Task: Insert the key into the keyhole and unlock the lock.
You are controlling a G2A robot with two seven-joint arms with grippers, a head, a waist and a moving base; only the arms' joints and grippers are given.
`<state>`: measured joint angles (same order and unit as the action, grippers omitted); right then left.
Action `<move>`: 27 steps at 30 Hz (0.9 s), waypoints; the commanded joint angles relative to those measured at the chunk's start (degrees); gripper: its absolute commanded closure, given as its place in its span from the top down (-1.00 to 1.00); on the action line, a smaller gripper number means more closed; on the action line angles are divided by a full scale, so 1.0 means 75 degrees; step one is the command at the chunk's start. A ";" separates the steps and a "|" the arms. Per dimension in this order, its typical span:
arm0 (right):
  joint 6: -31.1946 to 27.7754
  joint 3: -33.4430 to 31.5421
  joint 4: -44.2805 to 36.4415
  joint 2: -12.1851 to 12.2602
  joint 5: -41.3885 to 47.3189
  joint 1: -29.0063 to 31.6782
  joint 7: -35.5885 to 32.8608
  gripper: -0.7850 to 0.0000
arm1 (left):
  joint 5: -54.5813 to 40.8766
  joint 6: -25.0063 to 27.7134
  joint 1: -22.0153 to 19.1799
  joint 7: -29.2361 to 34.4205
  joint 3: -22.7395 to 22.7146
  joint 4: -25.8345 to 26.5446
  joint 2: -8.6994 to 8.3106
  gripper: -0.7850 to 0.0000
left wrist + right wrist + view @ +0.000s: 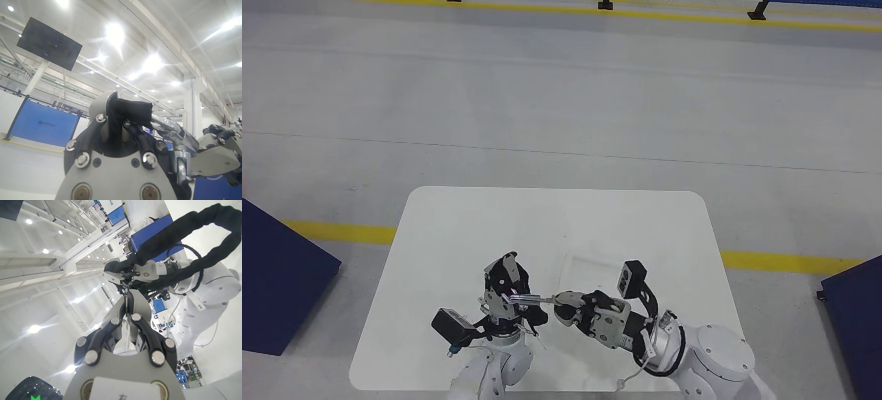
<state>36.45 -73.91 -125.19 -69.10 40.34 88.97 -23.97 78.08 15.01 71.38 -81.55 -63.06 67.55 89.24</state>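
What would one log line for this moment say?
left hand: grips lock | right hand: grips key | key: tip at lock, above table | inserted: unclear

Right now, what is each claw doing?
Left gripper: shut on the lock.
Right gripper: shut on the key.

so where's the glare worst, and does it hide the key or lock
left wrist view: ceiling lamps flare into stars, the lock catches highlights but is readable; right wrist view: their flares sit beside the key, not on it; top view: even light on the table
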 commanded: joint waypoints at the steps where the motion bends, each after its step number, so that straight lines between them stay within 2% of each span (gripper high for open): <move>1: 0.0255 -0.0046 0.0036 -0.0012 0.0429 -0.0022 0.0120 -1.00 | 0.0014 -0.0010 -0.0007 -0.0009 0.0004 -0.0007 -0.0003 -1.00; 9: 0.1065 -0.0229 0.0127 -0.0057 0.1989 -0.0192 0.0629 -1.00 | 0.0047 -0.0029 -0.0021 -0.0042 0.0016 -0.0028 -0.0017 -1.00; 20: 0.0960 -0.0225 0.0153 -0.0063 0.2063 -0.0168 0.0712 -1.00 | -0.0061 -0.0038 -0.0031 -0.0054 0.0039 -0.0041 -0.0017 -1.00; 27: 0.1609 -0.0412 0.0335 -0.0122 0.3781 -0.0119 0.1707 -1.00 | 0.0006 -0.0098 -0.0052 -0.0070 0.0058 -0.0066 -0.0024 -1.00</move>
<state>47.60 -76.78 -122.91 -69.96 66.21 88.15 -12.35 78.16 14.30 71.00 -82.09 -62.65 67.10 89.06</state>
